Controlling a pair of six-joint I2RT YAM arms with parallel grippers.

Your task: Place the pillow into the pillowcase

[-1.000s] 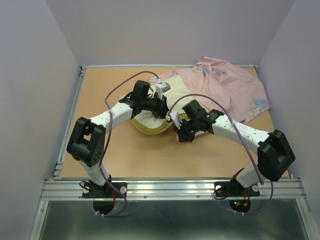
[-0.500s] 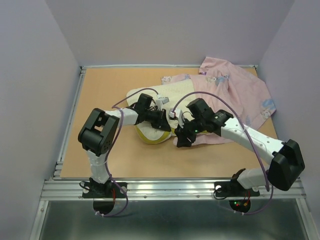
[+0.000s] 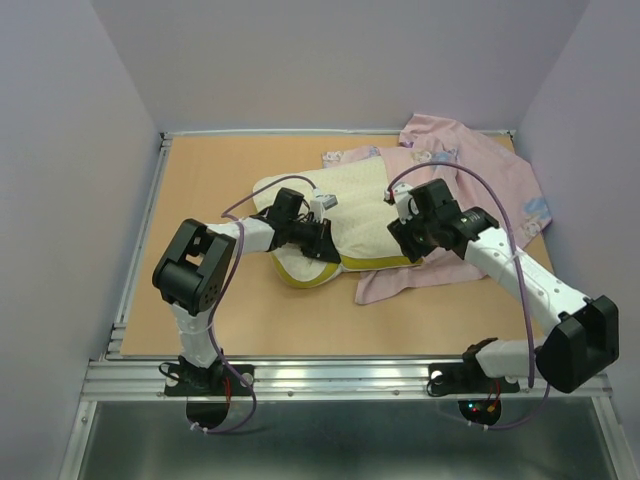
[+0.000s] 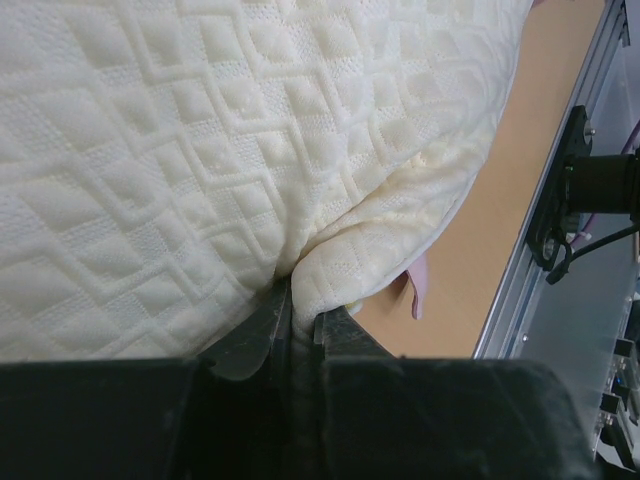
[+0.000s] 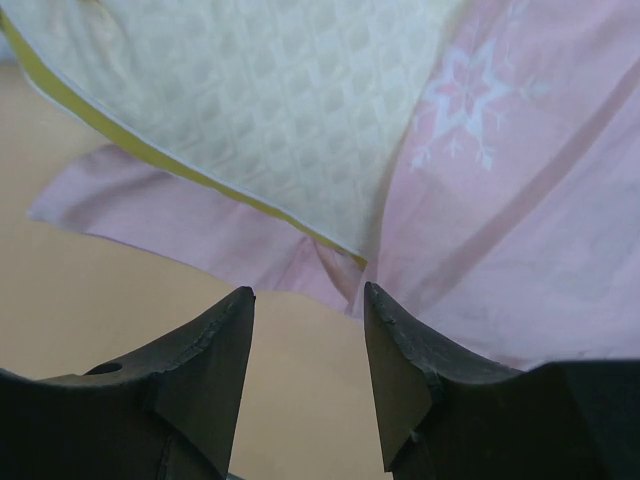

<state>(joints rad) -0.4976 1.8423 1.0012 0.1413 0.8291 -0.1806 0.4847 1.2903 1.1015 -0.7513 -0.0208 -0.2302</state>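
Where the left hand (image 3: 318, 232) (image 4: 297, 300) meets the pillow (image 3: 355, 205) (image 4: 200, 150) (image 5: 250, 100), its two fingers (image 4: 262, 325) are drawn together on a puckered fold of the cream quilted cover at the middle of the pillow's near edge, so the hand is gripping the pillow itself. Around that pinch the fabric bulges and creases, and a sliver of pink cloth shows just under the bulge in the left wrist view.

The right hand (image 3: 404, 243) (image 5: 305, 300) stands with its jaws apart and nothing between them, poised above the pillow's near right part. Below the gap lies the spot where the yellow side band (image 3: 385, 263) (image 5: 150, 150) meets the pink cloth and the bare surface (image 3: 210, 190) (image 5: 100, 290).

The pillow lies flat about the middle of the surface, its long side running roughly from left to right, the yellow band along its near edge. The pillowcase (image 3: 480, 185) (image 5: 520, 200) is spread, pale pink side up and rumpled, from the far right corner toward the middle. One flap (image 3: 385, 283) comes out from under the pillow's near edge, and a white snowflake (image 5: 465, 115) shows on the cloth just beside the pillow's right end. Whether that end is inside the case or only lying against it cannot be told
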